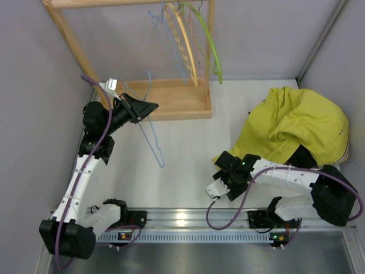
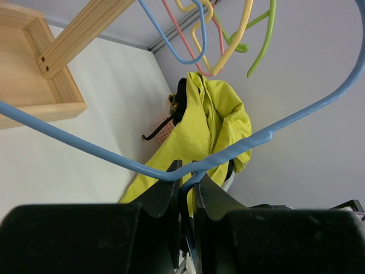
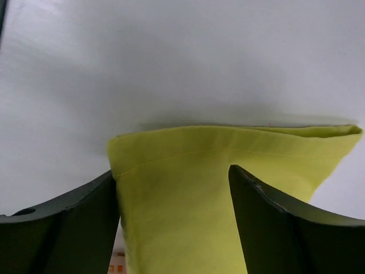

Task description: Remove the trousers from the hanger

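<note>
No legible text or labels

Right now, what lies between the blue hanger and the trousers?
Only bare white table, as the top view shows; the hanger and the trousers lie well apart.

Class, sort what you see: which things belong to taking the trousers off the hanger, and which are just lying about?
Job: mustard-yellow cloth trousers; thin light-blue wire hanger.
Lying about: wooden rack; thin yellow wire hanger; lime-green hanger; black clothes heap.

Wooden rack [image 1: 177, 101] on white table [image 1: 182, 165], yellow hanger [image 1: 183, 45] and lime-green hanger [image 1: 210, 41] hung from its top bar
</note>
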Controlling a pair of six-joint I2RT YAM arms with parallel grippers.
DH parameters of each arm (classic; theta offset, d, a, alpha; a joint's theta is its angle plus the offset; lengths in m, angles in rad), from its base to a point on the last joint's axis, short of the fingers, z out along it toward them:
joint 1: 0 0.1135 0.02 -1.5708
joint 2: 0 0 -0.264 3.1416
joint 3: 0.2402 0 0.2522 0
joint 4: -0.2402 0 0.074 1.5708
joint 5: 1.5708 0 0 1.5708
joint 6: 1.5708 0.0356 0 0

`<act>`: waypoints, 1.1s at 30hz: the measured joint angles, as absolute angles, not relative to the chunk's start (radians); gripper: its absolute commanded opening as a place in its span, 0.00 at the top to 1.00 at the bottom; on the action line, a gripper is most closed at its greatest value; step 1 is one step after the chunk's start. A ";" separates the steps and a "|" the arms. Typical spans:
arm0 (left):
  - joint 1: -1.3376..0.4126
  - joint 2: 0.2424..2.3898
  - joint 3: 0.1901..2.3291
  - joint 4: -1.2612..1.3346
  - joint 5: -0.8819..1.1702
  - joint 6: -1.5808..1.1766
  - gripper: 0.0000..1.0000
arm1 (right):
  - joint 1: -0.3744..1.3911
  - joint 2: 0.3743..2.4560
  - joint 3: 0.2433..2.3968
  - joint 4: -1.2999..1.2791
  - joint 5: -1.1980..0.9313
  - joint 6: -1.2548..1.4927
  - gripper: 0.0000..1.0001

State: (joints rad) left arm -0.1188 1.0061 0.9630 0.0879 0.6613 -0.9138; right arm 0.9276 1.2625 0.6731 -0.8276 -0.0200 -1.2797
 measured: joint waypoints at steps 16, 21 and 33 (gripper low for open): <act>-0.112 1.006 0.963 0.074 0.662 -0.913 1.00 | 0.926 1.293 0.709 -0.695 -0.022 -1.196 1.00; -0.112 1.006 0.963 0.065 0.665 -0.913 1.00 | 0.926 1.224 0.859 -0.728 -0.055 -1.138 0.97; -0.112 1.005 0.963 0.051 0.665 -0.912 1.00 | 0.926 1.242 0.725 -0.769 0.036 -1.216 0.60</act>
